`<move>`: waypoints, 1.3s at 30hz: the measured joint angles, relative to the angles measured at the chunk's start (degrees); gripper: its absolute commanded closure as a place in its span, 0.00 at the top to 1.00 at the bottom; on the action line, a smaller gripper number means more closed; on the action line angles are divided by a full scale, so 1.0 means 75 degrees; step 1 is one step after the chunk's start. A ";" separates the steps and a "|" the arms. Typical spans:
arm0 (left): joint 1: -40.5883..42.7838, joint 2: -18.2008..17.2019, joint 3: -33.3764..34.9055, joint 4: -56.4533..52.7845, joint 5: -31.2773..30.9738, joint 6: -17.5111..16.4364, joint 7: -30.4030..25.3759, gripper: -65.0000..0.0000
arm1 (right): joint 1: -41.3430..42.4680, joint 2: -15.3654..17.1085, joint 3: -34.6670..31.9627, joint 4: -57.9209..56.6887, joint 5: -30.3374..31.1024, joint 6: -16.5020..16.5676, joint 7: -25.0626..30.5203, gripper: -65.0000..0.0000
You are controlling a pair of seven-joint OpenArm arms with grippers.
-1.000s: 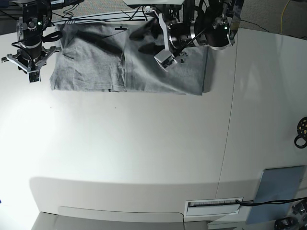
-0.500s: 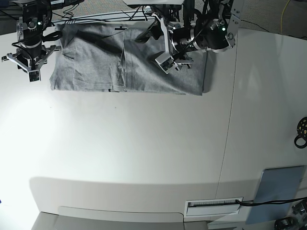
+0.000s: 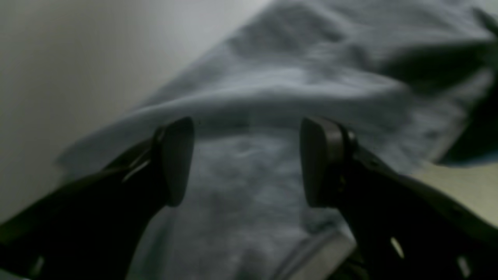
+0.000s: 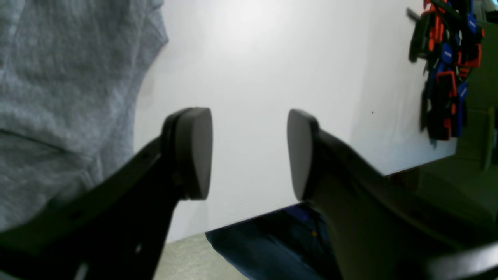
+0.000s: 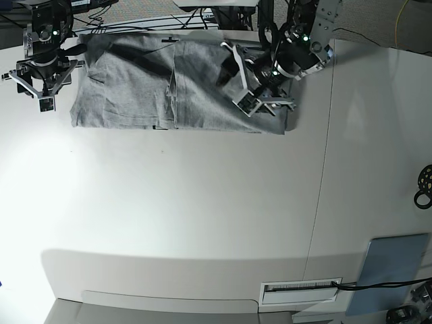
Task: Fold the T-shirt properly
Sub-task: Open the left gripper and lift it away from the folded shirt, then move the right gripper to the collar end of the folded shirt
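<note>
White table (image 5: pixel 202 202) held the T-shirt (image 5: pixel 135 94) folded at its far edge. Left gripper (image 3: pixel 247 163) hung over the shirt's corner, jaws apart, empty. Right gripper (image 4: pixel 249 151) beside the shirt, jaws apart, over bare table. Grey-blue pad (image 5: pixel 395 266) well apart.

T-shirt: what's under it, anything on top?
The T-shirt lies on the white table. Nothing rests on it; the open left gripper hovers over the cloth. Whatever lies beneath the folded layers is covered.
</note>
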 measured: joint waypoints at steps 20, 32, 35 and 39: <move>0.0458 0.0058 -0.4549 0.0000 -0.2095 -0.0099 0.0085 0.65 | 0.0000 0.0000 0.0000 0.0000 0.0947 -0.0023 0.0455 0.47; 0.0769 0.0061 -0.4546 0.0000 -0.2098 -0.0012 0.0096 0.65 | 0.0003 0.0000 0.0000 -0.0236 0.0580 -0.0583 0.0262 0.47; 0.0793 0.0061 -0.4549 0.0000 -0.2098 -0.0012 0.0096 0.65 | -0.0003 -0.0003 0.0166 -0.0769 0.0898 -0.0565 0.0286 0.47; 0.0793 0.0061 -0.4546 0.0000 -0.2098 -0.0012 0.0096 0.65 | 0.0000 -0.0006 0.0825 -0.1460 0.1116 -0.0545 0.0597 0.47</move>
